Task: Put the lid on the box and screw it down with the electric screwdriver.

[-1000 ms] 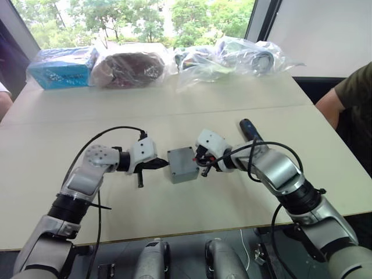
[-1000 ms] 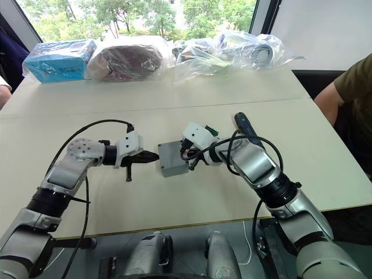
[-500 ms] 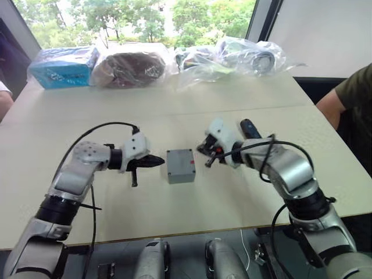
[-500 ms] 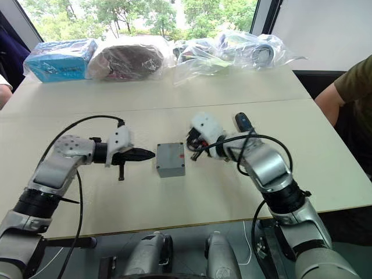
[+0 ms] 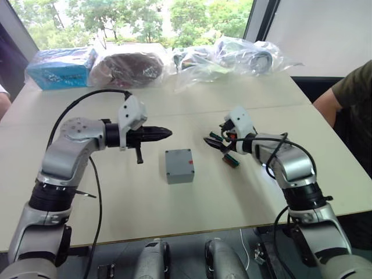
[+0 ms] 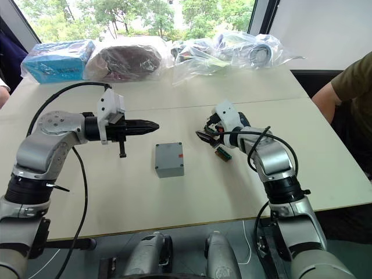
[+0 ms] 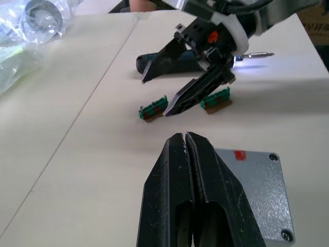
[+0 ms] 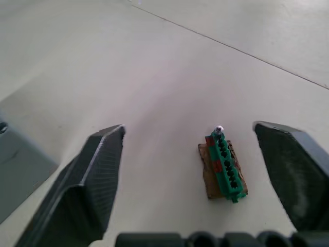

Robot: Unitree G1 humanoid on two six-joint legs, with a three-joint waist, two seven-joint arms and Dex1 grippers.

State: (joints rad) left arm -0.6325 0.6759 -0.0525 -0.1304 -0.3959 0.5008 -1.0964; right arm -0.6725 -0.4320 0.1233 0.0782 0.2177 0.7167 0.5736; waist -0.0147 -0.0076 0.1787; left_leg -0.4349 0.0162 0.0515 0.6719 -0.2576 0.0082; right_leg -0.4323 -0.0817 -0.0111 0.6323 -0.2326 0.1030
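Note:
The grey box (image 5: 179,165) sits mid-table with the flat grey lid (image 7: 257,177) lying on top; the lid bears a small red mark and a screw at each corner. My left gripper (image 5: 167,133) is shut and empty, hovering to the left of and behind the box. My right gripper (image 5: 214,141) hangs open to the box's right, and between its fingers in the right wrist view lies a small green-brown block (image 8: 223,167). The dark electric screwdriver (image 7: 175,60) lies on the table behind the right gripper, its tip lit.
Two small green-brown blocks (image 7: 153,108) (image 7: 216,99) lie right of the box. A blue package (image 5: 63,67) and several plastic-wrapped bundles (image 5: 232,58) line the table's far edge. A person's arm (image 5: 349,87) shows at the right edge.
Both grippers drew back from the box. The right gripper opened and moved right over a green block. The left arm lifted up and away. The box now lies square instead of turned.

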